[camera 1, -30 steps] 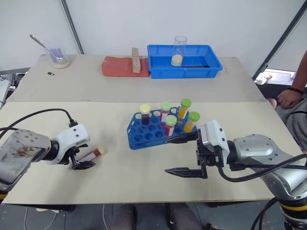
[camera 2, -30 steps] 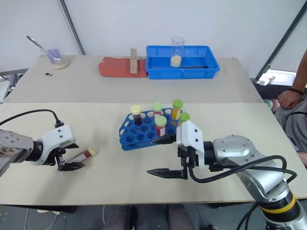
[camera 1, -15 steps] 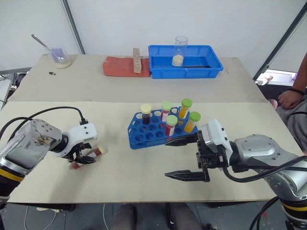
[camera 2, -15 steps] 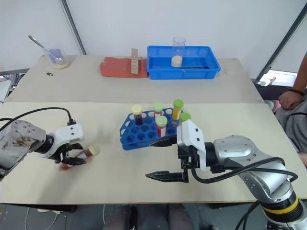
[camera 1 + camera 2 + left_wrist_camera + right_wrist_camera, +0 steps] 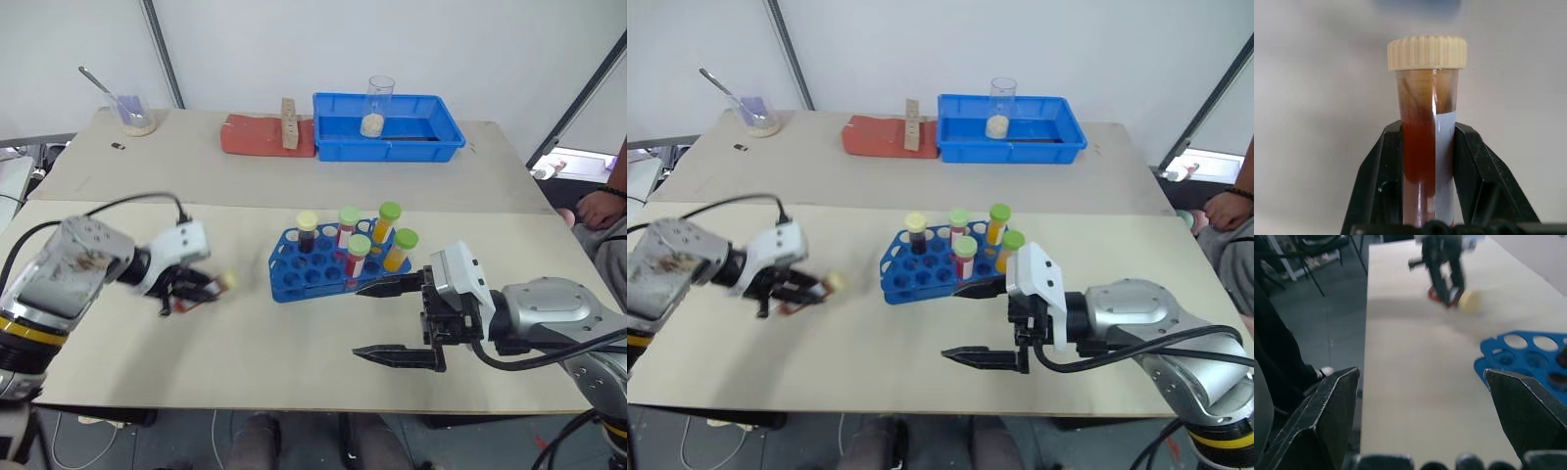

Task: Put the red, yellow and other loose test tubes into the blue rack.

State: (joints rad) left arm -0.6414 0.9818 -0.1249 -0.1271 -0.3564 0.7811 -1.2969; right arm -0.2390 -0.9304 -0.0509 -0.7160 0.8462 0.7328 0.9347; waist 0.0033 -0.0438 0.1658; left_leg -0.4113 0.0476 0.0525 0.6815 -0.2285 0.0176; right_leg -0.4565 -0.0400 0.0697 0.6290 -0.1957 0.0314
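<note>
Left tool (image 5: 192, 293) clamped on a cream-capped test tube (image 5: 1426, 142) of dark red liquid, held clear of the desk (image 5: 294, 343), well to the left of the blue rack (image 5: 294, 277). Cap end pointing toward the rack. Right tool (image 5: 387, 319) spread wide and empty, hovering just in front of the rack's right end. Five capped tubes (image 5: 390, 219) upright in the rack's holes; front left holes vacant.
</note>
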